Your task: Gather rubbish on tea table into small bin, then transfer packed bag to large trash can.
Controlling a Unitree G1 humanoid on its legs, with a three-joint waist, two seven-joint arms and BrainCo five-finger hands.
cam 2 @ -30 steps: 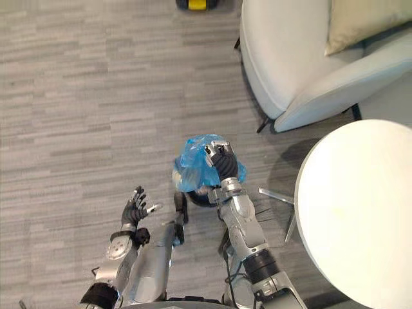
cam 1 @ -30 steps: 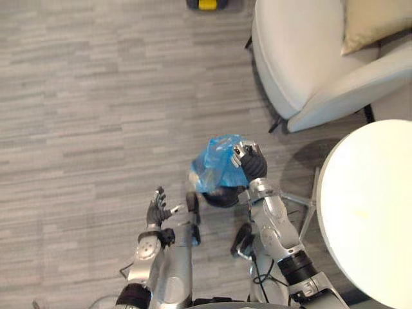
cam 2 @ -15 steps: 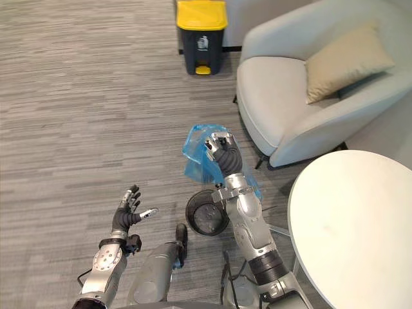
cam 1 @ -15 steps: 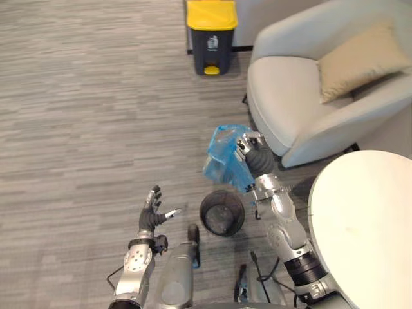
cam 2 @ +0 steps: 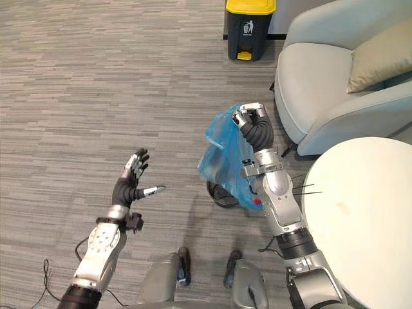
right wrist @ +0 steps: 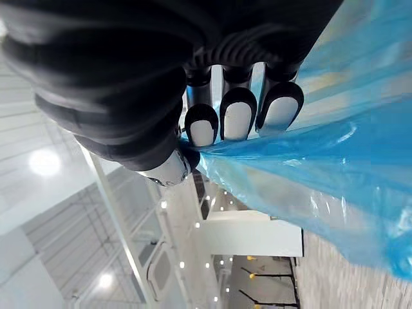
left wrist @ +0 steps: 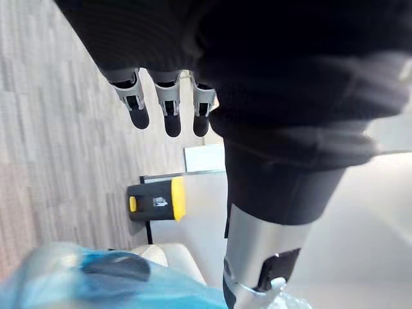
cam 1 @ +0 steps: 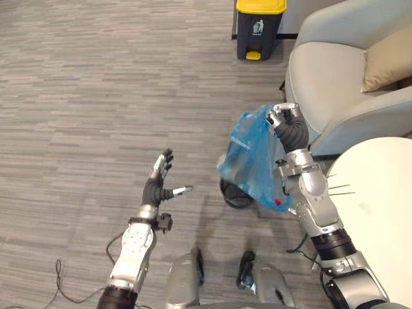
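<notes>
A blue plastic bag [cam 1: 252,162] with rubbish in it hangs in the air, and my right hand [cam 1: 287,123] is shut on its gathered top. In the right wrist view the curled fingers [right wrist: 237,118] pinch the blue film [right wrist: 322,161]. Below the bag stands the small dark bin [cam 1: 235,196] on the floor, partly hidden by it. The large trash can [cam 1: 259,27], dark with a yellow lid, stands far ahead by the wall. My left hand [cam 1: 158,185] is held out open at the left, palm empty, fingers [left wrist: 168,108] straight.
A pale armchair [cam 1: 335,84] with a beige cushion [cam 1: 389,58] stands right of the trash can. The round white tea table [cam 1: 380,219] is at my right. Grey wood-look floor [cam 1: 96,96] stretches open to the left and ahead.
The camera has swung, shifting the whole scene. My right hand has lifted the bag higher above the small bin. My left hand has risen, still open.
</notes>
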